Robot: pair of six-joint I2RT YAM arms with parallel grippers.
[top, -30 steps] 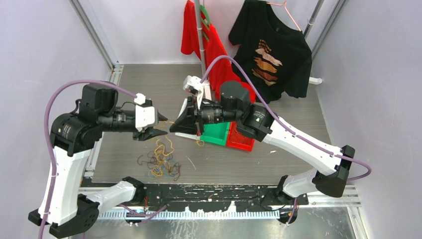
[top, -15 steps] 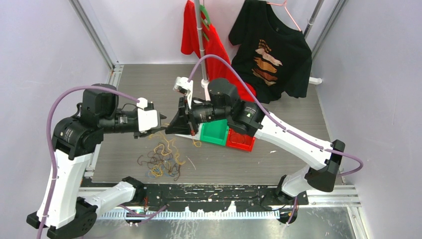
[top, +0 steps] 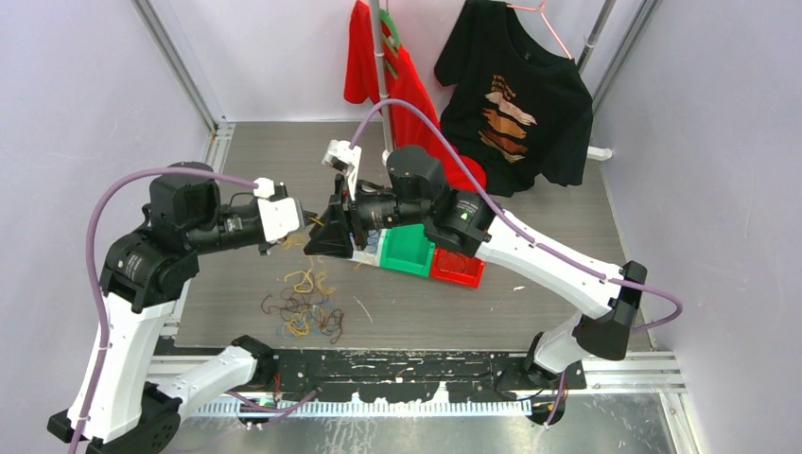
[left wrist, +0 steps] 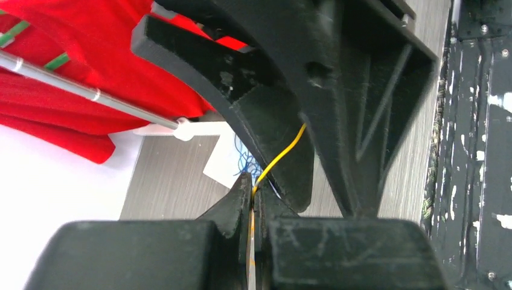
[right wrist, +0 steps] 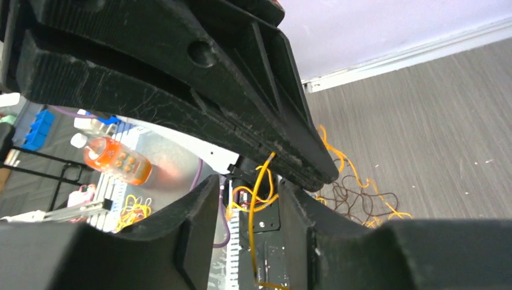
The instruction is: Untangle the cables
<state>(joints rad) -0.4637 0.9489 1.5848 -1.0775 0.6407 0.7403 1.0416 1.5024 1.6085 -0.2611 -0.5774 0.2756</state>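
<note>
Closing our left pincer [left wrist: 253, 202] tight on the yellow cable [left wrist: 284, 151], we half-opened our right pincer [top: 320, 235], releasing that strand.

The left pincer [left wrist: 253, 192] pinches a thin yellow cable [left wrist: 284, 151], which rises and vanishes between the right pincer's [left wrist: 326, 202] black fingers. Behind lie blue cables [left wrist: 241, 158], grey worktop [left wrist: 175, 175], red cloth [left wrist: 72, 66] and a metal rod [left wrist: 90, 92].

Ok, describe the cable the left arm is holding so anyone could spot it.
Above the loose heap of blue, yellow and dark wires on the grey wood-grain tabletop, find the left arm's shut black fingers. Pinched between them is a single thin yellow wire, raised while the rest lie flat.
</note>
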